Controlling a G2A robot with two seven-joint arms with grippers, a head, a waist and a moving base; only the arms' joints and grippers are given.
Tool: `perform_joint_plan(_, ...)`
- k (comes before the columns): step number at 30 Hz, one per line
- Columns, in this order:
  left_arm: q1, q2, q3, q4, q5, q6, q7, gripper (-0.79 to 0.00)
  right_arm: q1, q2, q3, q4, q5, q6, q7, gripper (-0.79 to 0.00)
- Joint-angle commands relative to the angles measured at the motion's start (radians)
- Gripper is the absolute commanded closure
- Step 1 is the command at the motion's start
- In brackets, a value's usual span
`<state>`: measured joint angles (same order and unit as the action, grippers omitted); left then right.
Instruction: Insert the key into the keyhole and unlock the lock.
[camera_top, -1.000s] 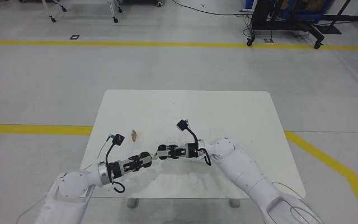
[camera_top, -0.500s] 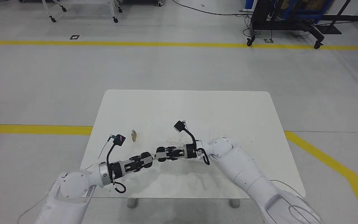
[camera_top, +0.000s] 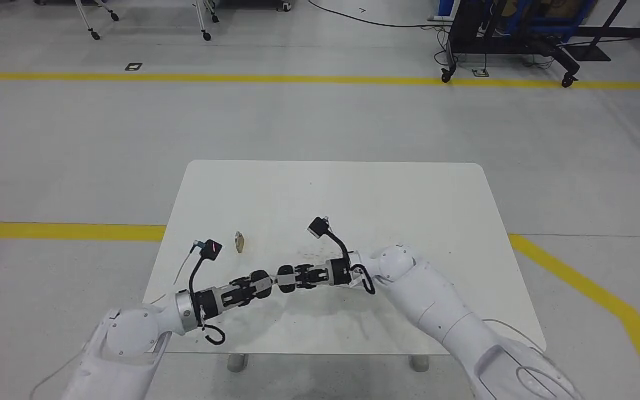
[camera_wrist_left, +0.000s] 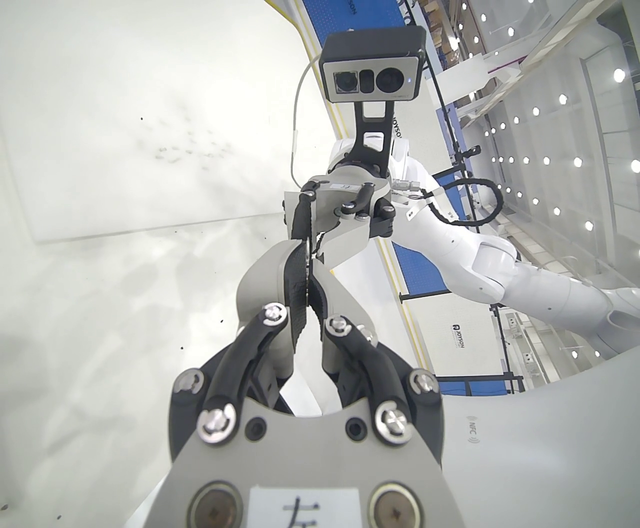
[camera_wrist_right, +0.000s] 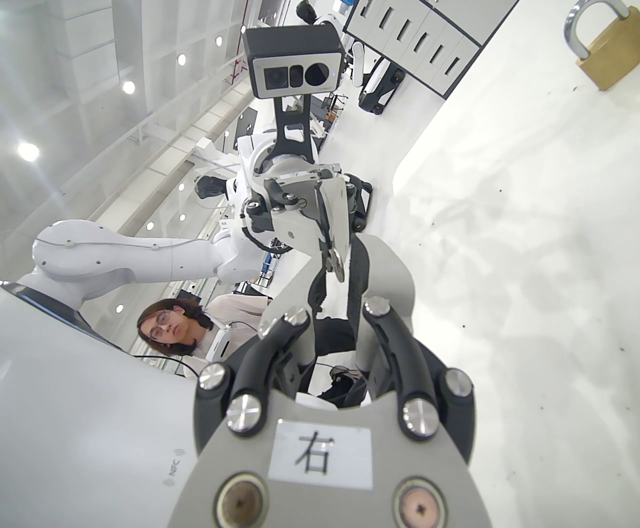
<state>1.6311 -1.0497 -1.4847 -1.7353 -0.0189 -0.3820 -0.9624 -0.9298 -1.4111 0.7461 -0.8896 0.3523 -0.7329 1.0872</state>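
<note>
A brass padlock lies on the white table left of centre, and it lies off to one side of the right gripper with its steel shackle up. The two grippers meet tip to tip near the table's front. My left gripper is shut on a small silver key, which pokes out toward the other arm. My right gripper is closing, its fingers either side of the key's free end. I cannot tell whether they touch it.
Small dark specks and scuffs mark the table near the grippers. The table's front edge lies close behind both arms. Bare tabletop stretches to the right and back. A person sits beyond the table edge, touching nothing.
My right gripper has partly closed. The left arm has barely shifted and the padlock has stayed put.
</note>
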Motion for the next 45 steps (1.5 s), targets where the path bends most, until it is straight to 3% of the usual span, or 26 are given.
perform_joint_plan(1, 0.001, 0.001, 0.001, -0.001, 0.000, 0.000, 0.001, 0.000, 0.003, 0.002, -0.005, 0.001, 0.003, 0.000, 0.000, 0.000)
perform_joint_plan(5, 0.001, 0.004, 0.003, -0.002, -0.004, 0.003, 0.002, 0.000, 0.011, 0.004, -0.020, 0.001, 0.005, -0.002, -0.002, 0.000)
perform_joint_plan(6, 0.001, 0.005, 0.003, -0.002, -0.007, 0.003, 0.006, -0.043, 0.013, 0.004, -0.024, 0.002, 0.006, -0.002, -0.002, 0.000)
perform_joint_plan(7, 0.002, 0.005, 0.003, -0.004, -0.009, 0.003, 0.010, -0.557, 0.015, 0.005, -0.027, 0.002, 0.007, -0.003, -0.003, 0.000)
perform_joint_plan(8, 0.003, 0.006, 0.002, -0.005, -0.013, 0.002, 0.016, -0.785, 0.017, 0.006, -0.030, 0.001, 0.007, -0.004, -0.004, 0.000)
perform_joint_plan(13, 0.017, 0.009, -0.034, -0.008, 0.004, 0.000, 0.093, -0.785, 0.021, 0.015, -0.019, 0.000, 0.041, -0.041, -0.041, 0.000)
perform_joint_plan(20, 0.042, 0.017, -0.121, -0.016, 0.013, 0.016, 0.181, -0.785, 0.031, 0.070, 0.093, 0.047, 0.049, -0.127, -0.127, 0.000)
perform_joint_plan(24, 0.042, 0.017, -0.121, -0.016, 0.013, 0.016, 0.181, -0.785, 0.036, 0.109, 0.163, 0.047, 0.073, -0.130, -0.130, 0.000)
perform_joint_plan(32, 0.042, 0.017, -0.121, -0.016, 0.013, 0.016, 0.181, -0.785, 0.037, 0.112, 0.168, 0.045, 0.078, -0.128, -0.128, 0.000)
perform_joint_plan(37, 0.046, 0.025, -0.154, -0.090, 0.449, -0.010, 0.342, -0.785, 0.037, 0.112, 0.168, 0.045, 0.078, -0.128, -0.128, 0.000)
perform_joint_plan(40, 0.027, 0.028, -0.123, -0.087, 0.724, -0.027, 0.415, -0.785, 0.037, 0.112, 0.168, 0.045, 0.078, -0.128, -0.128, 0.000)
perform_joint_plan(45, -0.105, 0.024, 0.010, 0.011, 0.963, -0.070, 0.418, -0.573, 0.037, 0.112, 0.168, 0.045, 0.078, -0.128, -0.128, 0.000)
